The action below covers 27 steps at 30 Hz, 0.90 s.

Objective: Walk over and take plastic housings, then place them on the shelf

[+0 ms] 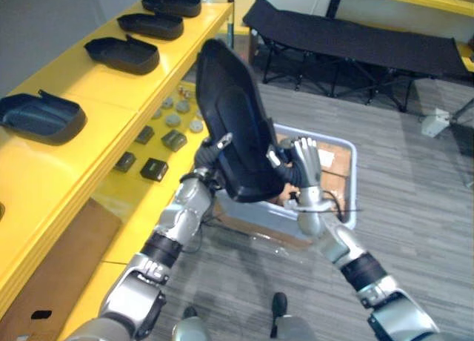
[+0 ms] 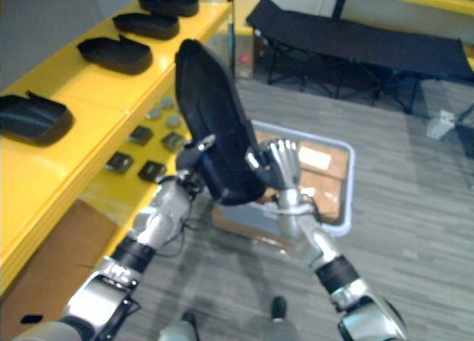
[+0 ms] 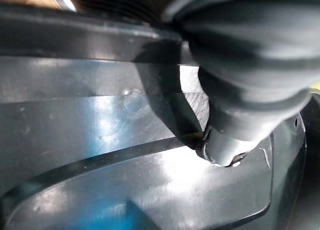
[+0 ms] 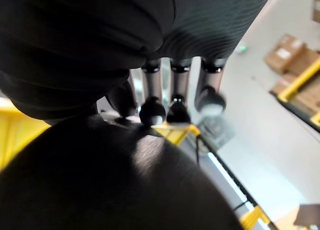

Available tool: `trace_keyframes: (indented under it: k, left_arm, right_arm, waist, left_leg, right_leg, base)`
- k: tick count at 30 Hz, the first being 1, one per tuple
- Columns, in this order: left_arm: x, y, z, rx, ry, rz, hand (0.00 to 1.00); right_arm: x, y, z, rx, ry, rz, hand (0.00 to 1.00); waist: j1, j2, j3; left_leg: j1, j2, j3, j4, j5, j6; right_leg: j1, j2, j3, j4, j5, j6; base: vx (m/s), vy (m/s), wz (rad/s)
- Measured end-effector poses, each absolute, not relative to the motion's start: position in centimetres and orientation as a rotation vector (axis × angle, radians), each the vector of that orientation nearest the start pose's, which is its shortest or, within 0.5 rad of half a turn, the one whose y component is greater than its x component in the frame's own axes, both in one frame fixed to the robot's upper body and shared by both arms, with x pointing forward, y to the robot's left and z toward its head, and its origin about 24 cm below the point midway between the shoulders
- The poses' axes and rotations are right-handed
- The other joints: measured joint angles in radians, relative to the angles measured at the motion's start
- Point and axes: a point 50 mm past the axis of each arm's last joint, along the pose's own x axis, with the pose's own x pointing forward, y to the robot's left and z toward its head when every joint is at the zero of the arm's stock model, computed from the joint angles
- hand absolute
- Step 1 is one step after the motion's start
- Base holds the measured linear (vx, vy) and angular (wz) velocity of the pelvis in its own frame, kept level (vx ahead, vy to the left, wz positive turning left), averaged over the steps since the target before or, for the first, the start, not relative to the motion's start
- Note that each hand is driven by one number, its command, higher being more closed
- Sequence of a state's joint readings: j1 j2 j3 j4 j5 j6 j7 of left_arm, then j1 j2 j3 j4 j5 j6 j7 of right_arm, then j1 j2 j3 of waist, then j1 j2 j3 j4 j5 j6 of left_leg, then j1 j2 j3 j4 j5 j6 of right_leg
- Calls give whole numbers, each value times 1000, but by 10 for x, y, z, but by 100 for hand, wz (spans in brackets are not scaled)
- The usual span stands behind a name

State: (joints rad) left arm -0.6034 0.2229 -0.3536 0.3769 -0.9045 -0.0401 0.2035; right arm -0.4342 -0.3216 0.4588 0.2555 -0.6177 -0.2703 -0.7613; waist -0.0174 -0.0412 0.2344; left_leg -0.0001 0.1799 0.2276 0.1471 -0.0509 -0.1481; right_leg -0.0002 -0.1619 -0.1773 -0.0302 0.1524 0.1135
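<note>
The black plastic housing (image 1: pixel 238 126) stands raised on end and tilted between both hands, just beside the yellow shelf (image 1: pixel 111 89), with a grey bin (image 1: pixel 348 153) on the floor below. The right hand (image 1: pixel 305 161) presses the housing's side, fingers bent in towards it and thumb on its face. The left hand (image 1: pixel 205 158) holds the housing's lower left edge, a fingertip on its face. Four more housings (image 1: pixel 124 54) lie on the shelf top.
</note>
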Motion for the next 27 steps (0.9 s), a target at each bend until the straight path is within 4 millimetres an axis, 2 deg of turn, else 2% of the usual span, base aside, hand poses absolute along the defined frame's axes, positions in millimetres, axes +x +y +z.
trace_keyframes:
  k: [5,9,11,15,18,21,23,25,27]
  left_arm:
    - [348,97,117,-400,-70,-185,100]
    - [340,101,116,-339,-119,-145,100]
    - [336,103,119,-301,-151,-121,100]
    - [329,107,141,-180,-320,-38,100]
    - [325,108,149,-61,-410,55,100]
    - [321,115,140,1,-410,150,100]
    - [315,120,128,46,-392,221,100]
    - [313,130,120,65,-380,296,100]
    - [313,138,117,76,-376,361,100]
  right_arm:
    - [296,-101,109,-573,-679,-38,0]
    - [290,-101,96,-426,-564,61,0]
    - [290,-101,96,-354,-527,92,0]
    - [290,-104,117,-214,-546,164,0]
    - [288,-108,138,-119,-597,221,0]
    - [285,-108,160,-61,-670,269,0]
    - [282,-119,181,10,-741,240,0]
    - [281,-129,189,53,-758,203,0]
    - [282,-138,186,71,-727,167,0]
  waist:
    - [2,-3,-3]
    - [1,-11,-19]
    - [2,-14,-26]
    - [5,-23,-39]
    - [5,-26,-54]
    - [0,-25,-77]
    - [1,-26,-87]
    - [-1,-30,-92]
    - [-3,-36,-97]
  left_leg:
    - [2,-7,-3,-5,5,4]
    - [17,-12,-3,-10,6,4]
    - [35,-13,-1,-16,5,4]
    - [36,-14,2,-19,5,3]
    - [49,-17,6,-40,16,2]
    - [59,-16,12,-57,22,-1]
    - [77,-17,25,-85,33,-3]
    - [92,-18,32,-109,42,-3]
    - [103,-19,34,-123,48,-5]
  right_leg:
    - [4,-6,-6,0,1,1]
    - [21,-11,-6,-8,2,3]
    - [38,-11,-5,-13,2,4]
    - [36,-11,-7,-15,2,4]
    - [36,-11,-6,-15,2,4]
    - [34,-8,-3,-15,1,4]
    - [34,-6,3,-16,1,5]
    - [35,-4,9,-16,-1,5]
    - [37,-2,11,-15,-3,6]
  base:
    - [0,0,3]
    - [0,0,0]
    - [-19,5,0]
    - [-46,2,-2]
    - [-17,1,-3]
    - [7,-2,-6]
    - [8,-1,-8]
    - [5,0,-7]
    - [3,0,-3]
